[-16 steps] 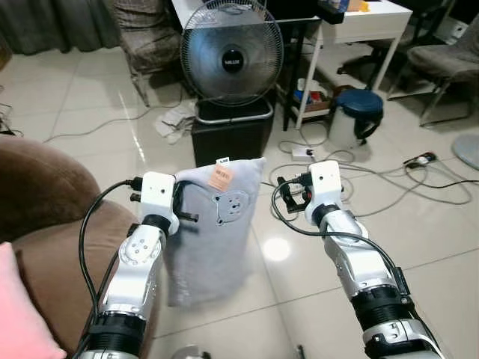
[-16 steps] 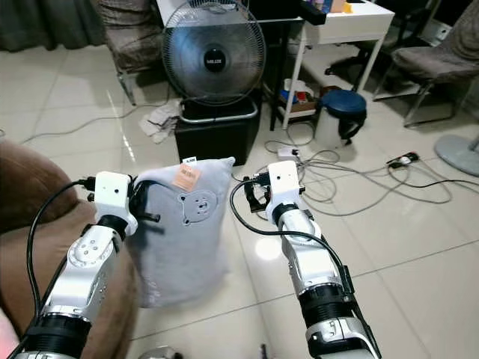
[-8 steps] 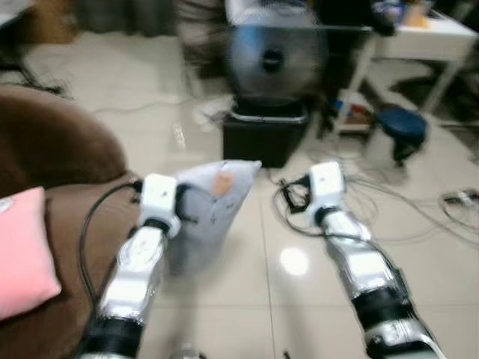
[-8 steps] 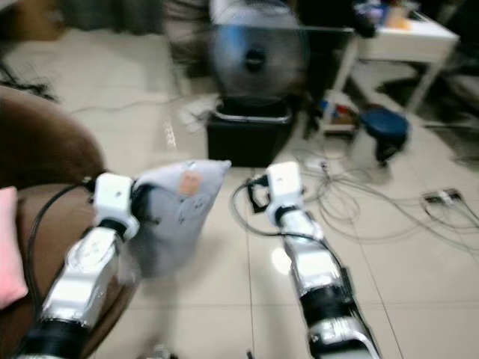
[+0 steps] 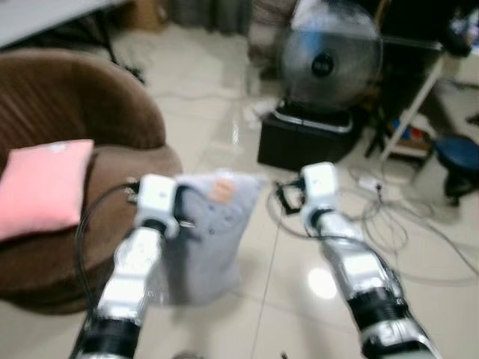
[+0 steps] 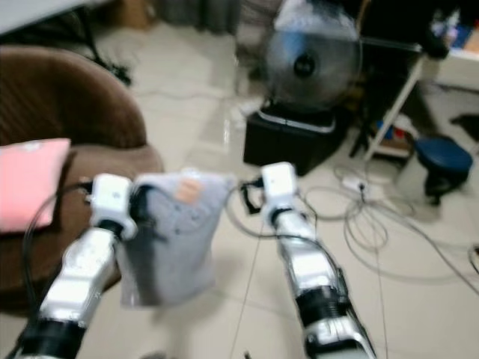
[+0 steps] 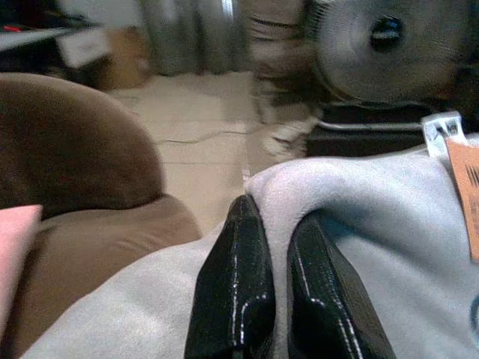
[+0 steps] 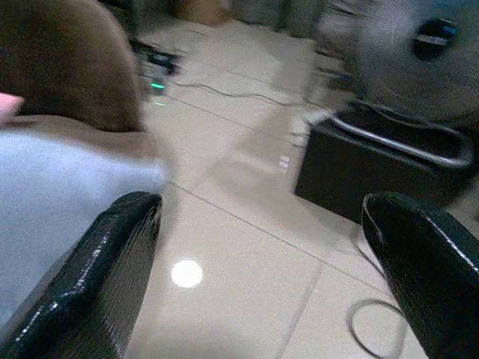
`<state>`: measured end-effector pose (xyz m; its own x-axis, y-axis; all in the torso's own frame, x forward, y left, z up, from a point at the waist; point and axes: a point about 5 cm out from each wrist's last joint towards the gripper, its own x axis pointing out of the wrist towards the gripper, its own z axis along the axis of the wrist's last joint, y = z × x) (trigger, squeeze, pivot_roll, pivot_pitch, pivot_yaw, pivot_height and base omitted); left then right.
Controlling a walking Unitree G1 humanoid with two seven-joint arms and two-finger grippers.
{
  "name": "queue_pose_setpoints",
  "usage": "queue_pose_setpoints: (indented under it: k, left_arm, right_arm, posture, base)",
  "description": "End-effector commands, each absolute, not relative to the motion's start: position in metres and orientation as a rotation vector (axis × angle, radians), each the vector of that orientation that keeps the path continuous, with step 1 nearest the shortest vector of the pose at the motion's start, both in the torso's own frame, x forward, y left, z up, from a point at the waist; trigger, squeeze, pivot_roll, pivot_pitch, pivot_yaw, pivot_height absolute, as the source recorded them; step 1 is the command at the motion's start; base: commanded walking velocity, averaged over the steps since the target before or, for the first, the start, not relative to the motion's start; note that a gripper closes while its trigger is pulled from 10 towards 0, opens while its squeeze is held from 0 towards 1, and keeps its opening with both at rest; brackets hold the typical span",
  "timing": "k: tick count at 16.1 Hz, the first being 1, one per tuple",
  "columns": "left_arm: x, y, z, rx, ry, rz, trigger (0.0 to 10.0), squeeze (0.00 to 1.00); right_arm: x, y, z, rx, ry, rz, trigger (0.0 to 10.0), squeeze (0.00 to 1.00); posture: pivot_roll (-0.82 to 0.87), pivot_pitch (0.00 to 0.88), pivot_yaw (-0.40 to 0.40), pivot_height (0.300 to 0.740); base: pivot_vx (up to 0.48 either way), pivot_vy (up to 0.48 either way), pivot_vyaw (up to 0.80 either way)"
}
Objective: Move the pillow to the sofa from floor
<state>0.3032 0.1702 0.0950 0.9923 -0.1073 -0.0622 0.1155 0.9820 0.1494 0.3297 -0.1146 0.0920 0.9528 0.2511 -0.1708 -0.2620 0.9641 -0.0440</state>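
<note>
Head views blurred. Grey pillow (image 5: 206, 232) hanging clear of the tiled floor (image 5: 299, 314), just beside the front edge of the brown sofa (image 5: 82, 149); orange tag (image 5: 221, 189) at its top edge. Left hand (image 7: 278, 247) pinching a fold at the pillow's upper corner, black fingers (image 7: 236, 284) pressed together on the fabric. Right hand (image 8: 262, 277) near the pillow's opposite top corner, fingers (image 8: 97, 277) spread wide, gripping nothing; pale tile showing between them. Pink cushion (image 5: 43, 187) lying on the sofa seat, well apart from the grey pillow. Round fan (image 5: 329, 67) standing beyond on a black box (image 5: 299, 138). White cables (image 5: 404, 224) strewn over the floor to the right; blue stool (image 5: 456, 157) near the right edge.
</note>
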Motion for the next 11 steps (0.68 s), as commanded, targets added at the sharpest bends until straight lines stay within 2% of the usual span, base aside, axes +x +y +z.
queue_pose_setpoints:
  k: [1,6,7,8,11]
  left_arm:
    - [0.3085,0.1599,0.1111,0.154,-0.025,-0.132,10.0,0.00]
    - [0.3084,0.1606,0.1110,0.155,-0.025,-0.126,10.0,0.00]
    - [0.3086,0.1622,0.1073,0.108,0.014,-0.115,10.0,0.00]
    - [0.3089,0.1647,0.1063,0.088,0.020,-0.100,10.0,0.00]
    - [0.3088,0.1683,0.1082,0.108,0.008,-0.059,10.0,0.00]
  right_arm:
    - [0.3303,-0.1267,0.0909,-0.074,0.171,0.229,10.0,0.00]
    - [0.3301,-0.1247,0.0905,-0.073,0.171,0.239,10.0,0.00]
    - [0.3300,-0.1242,0.0904,-0.073,0.171,0.242,10.0,0.00]
    - [0.3301,-0.1237,0.0904,-0.075,0.172,0.245,10.0,0.00]
    - [0.3305,-0.1240,0.0889,-0.057,0.184,0.242,10.0,0.00]
  posture:
    - [0.08,0.000,-0.007,0.740]
    - [0.08,0.000,-0.009,0.740]
    - [0.08,0.000,-0.012,0.740]
    - [0.08,0.000,-0.012,0.740]
    - [0.08,0.000,-0.020,0.740]
  base:
    - [0.000,-0.465,0.80]
    - [0.000,-0.464,0.80]
    - [0.000,0.000,0.80]
    - [0.000,0.480,0.80]
    - [0.000,0.420,0.00]
